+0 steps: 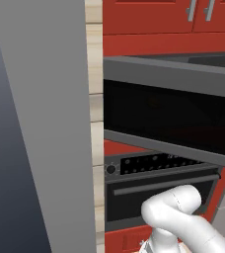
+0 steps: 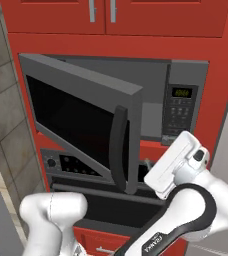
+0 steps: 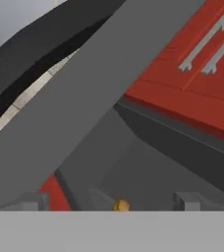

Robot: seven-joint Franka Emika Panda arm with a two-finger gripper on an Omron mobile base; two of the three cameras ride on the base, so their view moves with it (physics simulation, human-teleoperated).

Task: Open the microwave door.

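clearly, the microwave door point(image 2: 81, 122) is seen swung partway out from the microwave point(image 2: 178, 107), hinged at its left edge, with its free edge standing well forward of the box. the door is a wide flat panel with a matte grey frame and a large, smooth dark glass window. a black curved bar handle point(image 2: 118, 147) runs vertically down its free side. in the left base view the door point(image 1: 171, 116) is seen at an angle, as a broad dark panel bordered by grey strips.

the microwave is a broad grey box set into glossy red cabinets point(image 2: 111, 17) with slim metal pulls. its plain grey cavity is exposed behind the door, and a black control panel point(image 2: 180, 112) with a small lit display is set on its right side. below it, the black oven front point(image 2: 71, 165) with round knobs and a straight grey handle is visible.

the gripper point(image 2: 173, 167) is held just right of the door's free edge, below the control panel, seen from behind as a white blocky hand. its fingers are spread, as the hand view shows.

in the hand view, the grey door edge point(image 3: 84, 108) crosses diagonally, close to the camera.
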